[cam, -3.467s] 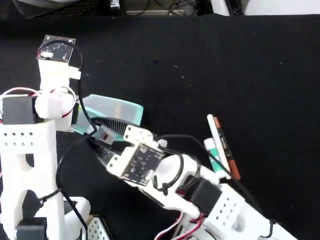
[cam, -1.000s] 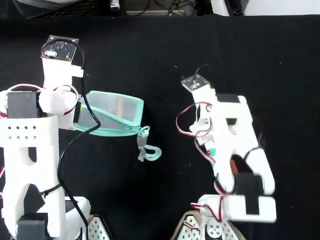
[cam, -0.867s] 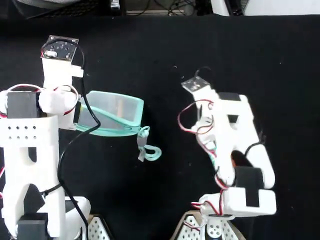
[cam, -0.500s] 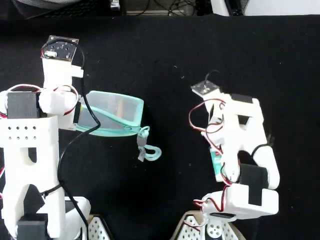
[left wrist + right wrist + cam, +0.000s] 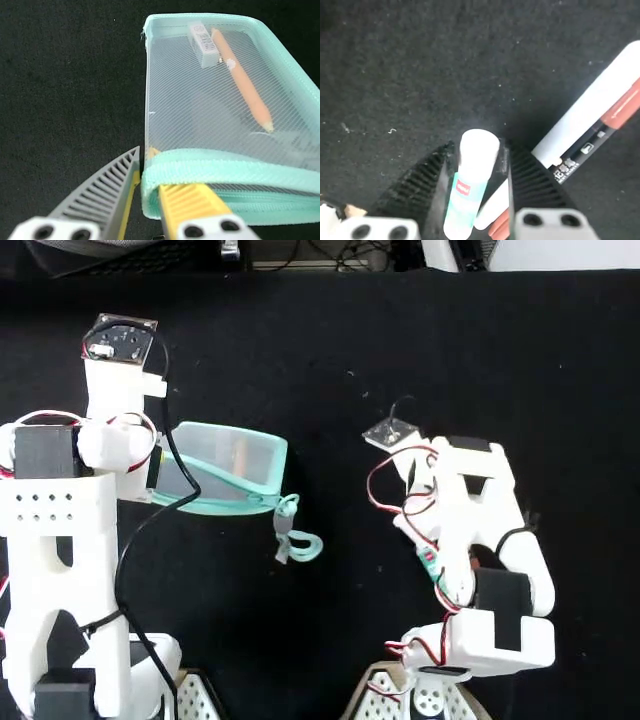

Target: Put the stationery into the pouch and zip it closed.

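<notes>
The mint mesh pouch (image 5: 228, 468) lies left of centre, and my left gripper (image 5: 158, 473) is shut on its near corner. In the left wrist view the grey and yellow fingers (image 5: 186, 204) clamp the pouch's zip rim (image 5: 210, 172). An orange pen (image 5: 242, 82) and a small white eraser (image 5: 202, 37) lie inside. The zip's strap (image 5: 296, 536) trails off the pouch's right end. My right gripper (image 5: 475, 150) is shut on a glue stick (image 5: 472, 167) with a white cap and teal body. A white marker (image 5: 592, 117) and a red-brown pen (image 5: 622, 107) lie just beside it.
The right arm (image 5: 470, 510) is folded over the spot on the black table (image 5: 330, 350) where the loose pens lie, hiding them from above. Both arm bases stand at the near edge. Cables and equipment line the far edge.
The right arm has drawn back from over the pouch to the right side, above the pens. In the last half second its wrist shifted slightly left. The left arm has kept still.
</notes>
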`<state>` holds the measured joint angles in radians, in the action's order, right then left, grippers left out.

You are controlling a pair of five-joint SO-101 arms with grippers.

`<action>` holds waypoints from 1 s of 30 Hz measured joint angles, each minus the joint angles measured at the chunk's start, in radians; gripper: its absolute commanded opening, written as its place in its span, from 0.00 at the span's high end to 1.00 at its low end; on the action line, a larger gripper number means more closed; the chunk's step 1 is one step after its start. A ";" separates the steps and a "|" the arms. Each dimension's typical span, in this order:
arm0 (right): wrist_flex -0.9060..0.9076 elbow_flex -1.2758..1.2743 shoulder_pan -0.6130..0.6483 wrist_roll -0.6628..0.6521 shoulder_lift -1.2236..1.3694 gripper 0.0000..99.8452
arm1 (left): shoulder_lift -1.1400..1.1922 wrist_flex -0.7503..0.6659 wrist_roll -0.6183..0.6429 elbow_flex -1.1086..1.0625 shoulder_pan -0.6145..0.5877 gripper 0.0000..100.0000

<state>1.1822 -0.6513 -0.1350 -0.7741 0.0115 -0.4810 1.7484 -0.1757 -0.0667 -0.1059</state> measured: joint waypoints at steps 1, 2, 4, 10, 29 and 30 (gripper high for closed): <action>0.000 0.000 0.000 0.000 0.000 0.98 | 0.000 0.000 0.000 0.000 0.000 0.97; 0.000 0.000 0.000 0.000 0.000 0.99 | 0.000 0.000 0.000 0.000 0.000 0.97; 0.000 0.000 0.005 0.000 0.000 0.96 | 0.000 0.000 0.000 0.000 0.000 0.97; -0.005 0.000 0.121 0.012 0.000 0.95 | 0.000 0.000 0.000 0.000 0.000 0.97; -0.127 0.127 0.284 0.216 0.002 0.83 | 0.000 0.000 0.000 0.000 0.000 0.97; -0.150 0.115 0.284 0.216 0.002 0.83 | 0.000 0.000 0.000 0.000 0.000 0.97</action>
<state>1.0319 -0.5363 0.1488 -0.5577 0.0130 -0.4810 1.7484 -0.1757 -0.0667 -0.1059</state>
